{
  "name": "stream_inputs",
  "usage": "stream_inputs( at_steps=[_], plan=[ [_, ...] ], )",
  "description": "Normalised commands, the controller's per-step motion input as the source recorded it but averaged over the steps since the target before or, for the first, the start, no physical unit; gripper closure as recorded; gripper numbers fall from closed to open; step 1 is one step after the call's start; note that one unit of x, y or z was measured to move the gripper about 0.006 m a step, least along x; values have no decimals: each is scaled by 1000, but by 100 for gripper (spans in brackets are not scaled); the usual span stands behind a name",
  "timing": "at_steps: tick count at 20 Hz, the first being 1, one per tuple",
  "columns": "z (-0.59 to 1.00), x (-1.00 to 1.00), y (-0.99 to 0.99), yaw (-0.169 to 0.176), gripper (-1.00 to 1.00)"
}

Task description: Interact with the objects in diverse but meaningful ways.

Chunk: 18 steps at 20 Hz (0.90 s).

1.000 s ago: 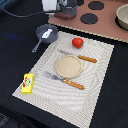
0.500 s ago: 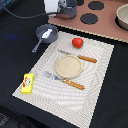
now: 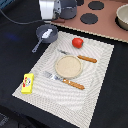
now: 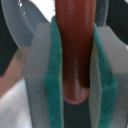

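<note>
I count one of each on my screen: one grey saucepan (image 3: 46, 33), one red tomato (image 3: 77, 42), one yellow box (image 3: 27, 83), one round tan plate (image 3: 68, 66), one fork (image 3: 64, 80), one knife (image 3: 80, 57), and one brown sausage (image 4: 75, 47) which shows clearly only in the wrist view. A white flat piece, the fish (image 3: 46, 34), lies inside the saucepan.

The yellow box carries small red and white markings on its top face, but they are too small for me to read. I can make out no other writing.

The placemat (image 3: 97, 75) is pale and finely striped, roughly rectangular, lying on a black table (image 3: 15, 55). The plate sits at its middle, round with a raised rim. The knife lies just beyond the plate, toward the tomato, and the fork lies on the plate's near side; both have orange-brown handles and grey metal ends. The tomato is smooth and glossy, at the mat's far edge. The box is a flat block at the mat's corner on the exterior view's left. The saucepan has a long thin handle and stands off the mat, on the black surface.

The gripper (image 4: 75, 95) is clamped on the sausage: its green pads (image 4: 53, 75) press both sides of the smooth, rounded cylinder, which lies level between them. In the exterior view the arm hangs beyond the saucepan.
</note>
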Motion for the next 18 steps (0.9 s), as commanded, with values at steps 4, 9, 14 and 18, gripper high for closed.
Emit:
stream_inputs(
  at_steps=[4,9,14,18],
  plan=[
    [-401,-494,0,20,100],
    [-186,-169,1,3,100],
    [-18,31,0,0,-100],
    [-24,0,0,0,-100]
  ],
)
